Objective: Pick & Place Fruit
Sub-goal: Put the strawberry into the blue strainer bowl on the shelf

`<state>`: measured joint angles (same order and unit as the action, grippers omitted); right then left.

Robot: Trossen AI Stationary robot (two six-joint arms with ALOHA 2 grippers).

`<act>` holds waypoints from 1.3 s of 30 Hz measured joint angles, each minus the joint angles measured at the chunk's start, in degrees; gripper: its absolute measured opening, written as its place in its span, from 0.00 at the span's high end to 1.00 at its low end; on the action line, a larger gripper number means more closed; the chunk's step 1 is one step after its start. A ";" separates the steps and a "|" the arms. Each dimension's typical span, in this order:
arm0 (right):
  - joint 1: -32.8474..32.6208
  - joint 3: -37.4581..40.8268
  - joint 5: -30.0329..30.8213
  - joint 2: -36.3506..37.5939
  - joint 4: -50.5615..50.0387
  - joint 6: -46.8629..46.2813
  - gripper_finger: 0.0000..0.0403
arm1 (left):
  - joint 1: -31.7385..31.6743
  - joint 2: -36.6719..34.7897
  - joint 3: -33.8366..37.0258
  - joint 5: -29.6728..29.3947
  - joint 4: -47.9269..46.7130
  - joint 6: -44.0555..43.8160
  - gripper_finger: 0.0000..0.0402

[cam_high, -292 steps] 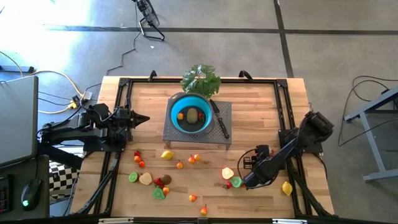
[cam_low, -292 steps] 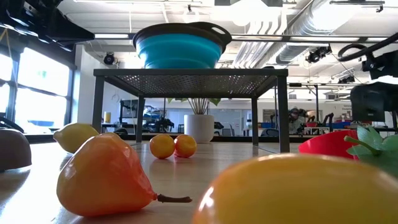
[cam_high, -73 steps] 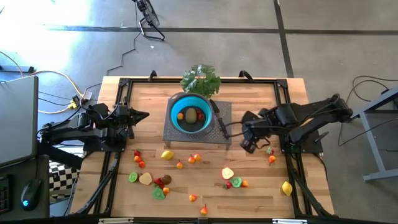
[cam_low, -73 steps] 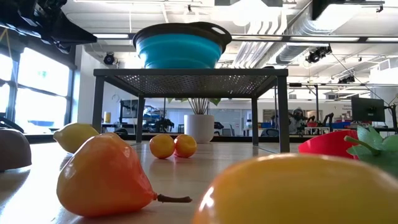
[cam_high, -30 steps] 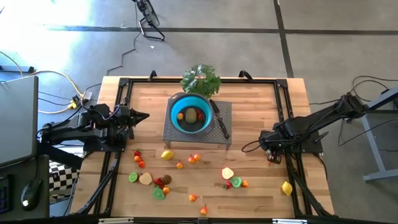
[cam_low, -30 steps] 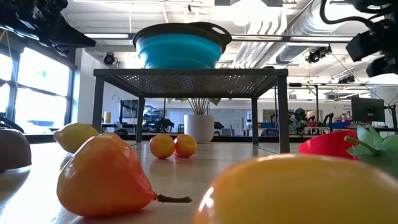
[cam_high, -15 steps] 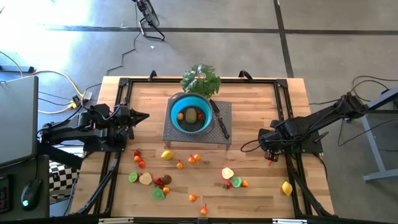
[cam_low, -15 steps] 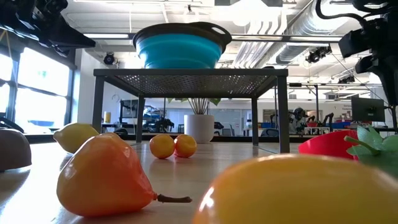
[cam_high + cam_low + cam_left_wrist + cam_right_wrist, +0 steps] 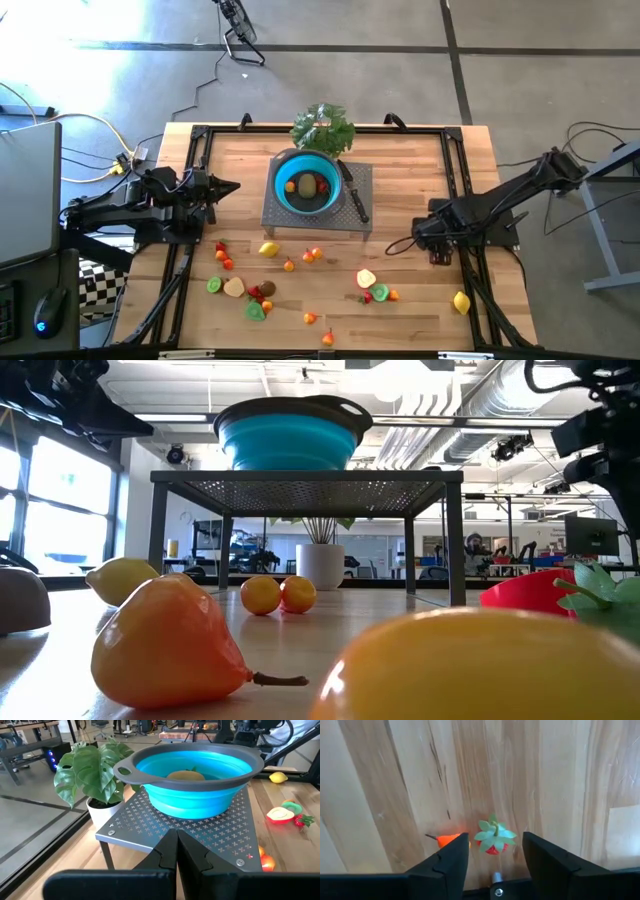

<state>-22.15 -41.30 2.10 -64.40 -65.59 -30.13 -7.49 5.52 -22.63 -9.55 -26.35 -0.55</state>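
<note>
Plank wood table (image 9: 420, 170) has lots of bare room around the right gripper (image 9: 493, 851); perforated metal stand (image 9: 210, 837) carries the smooth blue bowl (image 9: 200, 780) off beside it; its fingers (image 9: 442, 862) are parted now, as a second ago, holding nothing, a strawberry (image 9: 494, 839) and orange fruit (image 9: 447, 840) lying just ahead between them; left gripper (image 9: 176, 851) pinched shut, facing the bowl.

No readable text or labels.

Overhead, table-level and wrist views, all but the right wrist sharing blue bowl (image 9: 307, 184).
</note>
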 joint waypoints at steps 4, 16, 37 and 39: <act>0.00 0.00 -0.12 -2.87 0.67 0.02 0.56 | -0.01 0.00 0.00 -0.05 0.00 0.01 1.00; 0.02 0.29 0.58 -9.63 1.06 1.90 0.56 | 0.00 0.01 0.00 -0.10 -0.77 0.01 1.00; 0.02 5.38 0.54 -9.97 7.23 -1.12 0.57 | 0.00 0.00 0.00 -0.14 -0.83 0.01 1.00; 0.02 5.38 0.62 -9.97 7.31 -1.41 0.59 | 0.00 0.02 0.00 -0.14 -0.83 0.01 1.00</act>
<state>-22.13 -35.92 2.72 -74.37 -58.28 -31.53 -7.49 5.54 -22.63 -9.69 -27.18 -0.54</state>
